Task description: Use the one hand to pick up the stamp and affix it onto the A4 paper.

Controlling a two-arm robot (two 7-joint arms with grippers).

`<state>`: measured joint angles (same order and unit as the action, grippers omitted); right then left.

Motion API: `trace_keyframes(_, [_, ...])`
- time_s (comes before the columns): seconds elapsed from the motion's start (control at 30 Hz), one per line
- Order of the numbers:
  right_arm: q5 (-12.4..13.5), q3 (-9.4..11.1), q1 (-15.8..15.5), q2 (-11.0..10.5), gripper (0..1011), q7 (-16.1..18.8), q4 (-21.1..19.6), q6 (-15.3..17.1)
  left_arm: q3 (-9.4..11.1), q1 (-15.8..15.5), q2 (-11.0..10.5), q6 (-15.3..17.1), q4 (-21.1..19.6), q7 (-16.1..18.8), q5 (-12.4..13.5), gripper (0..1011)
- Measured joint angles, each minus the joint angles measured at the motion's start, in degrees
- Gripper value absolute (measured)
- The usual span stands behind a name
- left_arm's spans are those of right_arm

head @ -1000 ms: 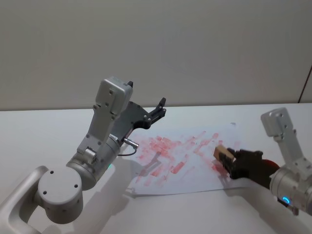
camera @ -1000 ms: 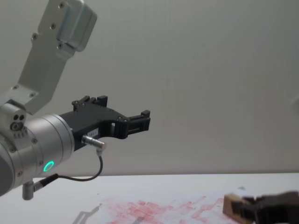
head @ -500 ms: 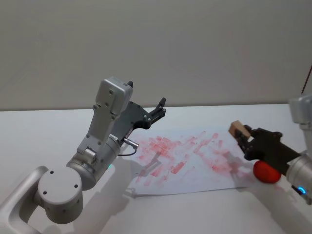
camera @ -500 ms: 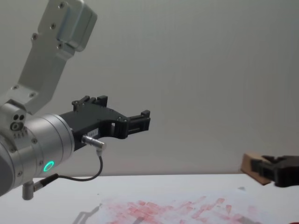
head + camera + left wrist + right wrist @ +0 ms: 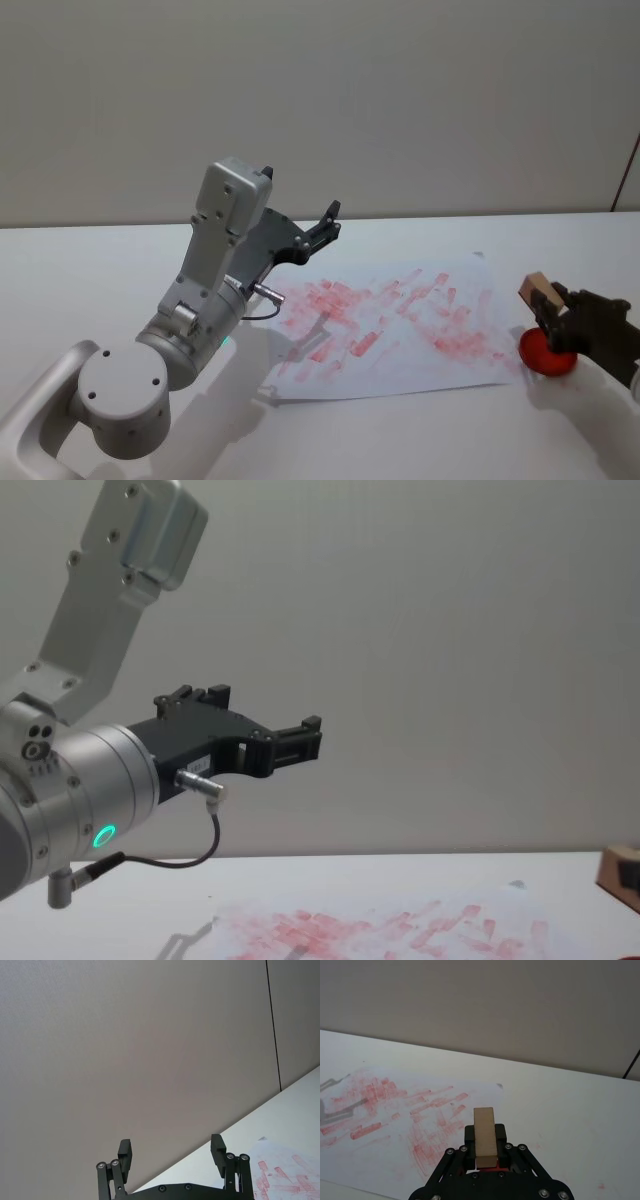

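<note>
While clamped around the stamp [image 5: 484, 1136], the right gripper [image 5: 556, 312] is held above a red ink pad [image 5: 545, 352], apparently for inking, just right of the A4 paper [image 5: 390, 325]; the left gripper [image 5: 172, 1152] is parked raised, fingers spread.

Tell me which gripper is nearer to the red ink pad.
Right. The right gripper, shut on the stamp, is directly above the red ink pad. The left gripper is raised beyond the A4 paper's far left corner.
</note>
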<state>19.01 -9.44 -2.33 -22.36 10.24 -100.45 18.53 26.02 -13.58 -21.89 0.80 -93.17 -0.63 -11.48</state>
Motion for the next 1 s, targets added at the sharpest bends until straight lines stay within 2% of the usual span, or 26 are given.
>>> trace_keyframes(0.37, [0.33, 0.39, -1.08, -0.7, 216, -0.82, 0.68, 1.16, 0.0, 0.0, 0.0, 0.0, 0.0, 0.0, 0.0, 1001])
trace_keyframes(1.0, [-0.84, 0.1, -1.24, -0.59, 217, -1.04, 2.6, 3.24, 0.0, 0.0, 0.0, 0.0, 0.0, 0.0, 0.0, 1001])
